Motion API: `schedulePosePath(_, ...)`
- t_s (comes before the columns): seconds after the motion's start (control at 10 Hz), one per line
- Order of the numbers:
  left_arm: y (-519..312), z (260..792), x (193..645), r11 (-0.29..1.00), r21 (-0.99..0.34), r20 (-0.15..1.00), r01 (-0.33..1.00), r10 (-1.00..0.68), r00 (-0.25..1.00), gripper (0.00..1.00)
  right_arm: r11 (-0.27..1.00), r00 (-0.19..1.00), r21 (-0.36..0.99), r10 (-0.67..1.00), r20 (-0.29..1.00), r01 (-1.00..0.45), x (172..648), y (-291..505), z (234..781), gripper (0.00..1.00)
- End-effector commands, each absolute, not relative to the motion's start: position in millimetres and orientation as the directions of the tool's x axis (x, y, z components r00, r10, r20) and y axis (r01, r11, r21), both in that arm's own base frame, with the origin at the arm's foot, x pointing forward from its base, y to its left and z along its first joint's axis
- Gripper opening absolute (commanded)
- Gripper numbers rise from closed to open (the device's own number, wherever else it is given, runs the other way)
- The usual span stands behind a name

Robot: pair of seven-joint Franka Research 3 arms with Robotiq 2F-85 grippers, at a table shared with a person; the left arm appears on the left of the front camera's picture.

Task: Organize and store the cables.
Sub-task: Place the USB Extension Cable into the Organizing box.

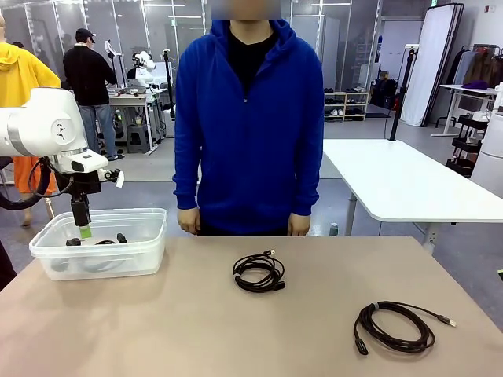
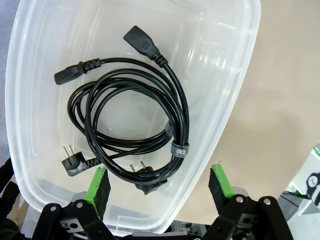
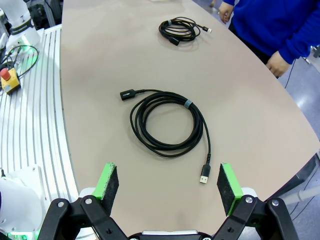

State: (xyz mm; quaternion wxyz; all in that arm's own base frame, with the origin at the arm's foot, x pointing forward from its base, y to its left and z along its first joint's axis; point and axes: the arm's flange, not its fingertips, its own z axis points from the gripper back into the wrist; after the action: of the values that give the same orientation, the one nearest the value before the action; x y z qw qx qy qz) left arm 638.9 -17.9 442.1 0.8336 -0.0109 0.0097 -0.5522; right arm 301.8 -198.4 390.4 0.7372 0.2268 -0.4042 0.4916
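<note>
A clear plastic bin (image 1: pixel 149 250) stands at the table's left, and two coiled black power cables (image 2: pixel 135 115) with velcro straps lie on its floor. My left gripper (image 1: pixel 84 228) hangs over the bin, open and empty (image 2: pixel 159 185), with its green pads (image 2: pixel 98 184) above the near rim. A small coiled cable (image 1: pixel 259 272) lies mid-table, also seen far off in the right wrist view (image 3: pixel 181 29). A larger coil with a silver-tipped plug (image 1: pixel 393 326) lies at the right. My right gripper (image 3: pixel 170 186) hovers open above this coil (image 3: pixel 167 120), holding nothing.
A person in a blue hoodie (image 1: pixel 247 118) stands at the far edge, hands (image 1: pixel 187 222) hanging at the sides. A red stop button (image 3: pixel 10 80) sits beside the table on the robot's side. A white table (image 1: pixel 409 184) stands behind at the right.
</note>
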Motion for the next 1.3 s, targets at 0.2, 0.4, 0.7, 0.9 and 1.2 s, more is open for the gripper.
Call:
schedulePosePath(0.2, -2.8, 467.7, 606.5, 0.442, 0.004, 0.058, 0.897, -0.896, 0.441, 1.00, 0.430, 0.201, -0.055, 0.528, 0.825, -0.901, 304.0, -197.5, 393.1, 1.00)
schedulePosePath(0.4, -5.0, 498.2, 576.5, 0.474, -0.020, 0.022, 0.880, -0.880, 0.474, 1.00, 0.403, 0.187, -0.078, 0.577, 0.795, -0.912, 292.8, -193.5, 400.0, 1.00)
schedulePosePath(0.7, -14.9, 522.1, 539.5, 0.485, -0.018, 0.024, 0.874, -0.874, 0.486, 1.00, 0.362, 0.164, -0.119, 0.660, 0.733, -0.925, 278.6, -176.7, 424.9, 1.00)
schedulePosePath(0.9, -14.0, 538.2, 508.2, 0.503, -0.024, 0.060, 0.864, -0.862, 0.503, 1.00, 0.336, 0.169, -0.140, 0.741, 0.650, -0.931, 277.4, -153.5, 440.0, 1.00)
schedulePosePath(1.2, -30.8, 552.3, 471.2, 0.513, -0.016, 0.092, 0.858, -0.854, 0.512, 1.00, 0.301, 0.138, -0.169, 0.776, 0.615, -0.938, 279.1, -136.3, 452.0, 1.00)
